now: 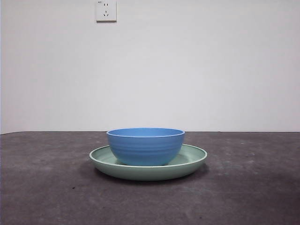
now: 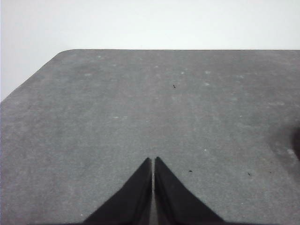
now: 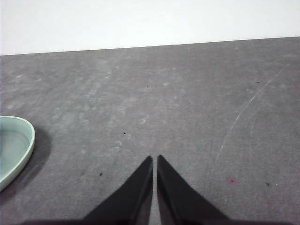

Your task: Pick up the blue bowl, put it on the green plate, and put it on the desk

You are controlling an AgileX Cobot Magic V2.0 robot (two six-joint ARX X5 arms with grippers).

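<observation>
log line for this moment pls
blue bowl: on green plate | plate: on desk | left gripper: shut, empty | right gripper: shut, empty, beside plate

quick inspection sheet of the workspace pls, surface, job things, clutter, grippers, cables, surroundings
surface: desk, dark grey-brown, matte, with faint light scuffs and specks.
job's things: blue bowl stands upright inside the green plate, about centred; the plate lies flat on the desk. Its rim also shows in the right wrist view.
clutter: nothing seen.
grippers: left gripper shut, above bare desk, holding nothing; right gripper shut, holding nothing, off to the side of the plate and apart from it. Neither shows in the front view.
cables: nothing seen.
surroundings: plain white wall behind the desk, with a white wall socket.
</observation>
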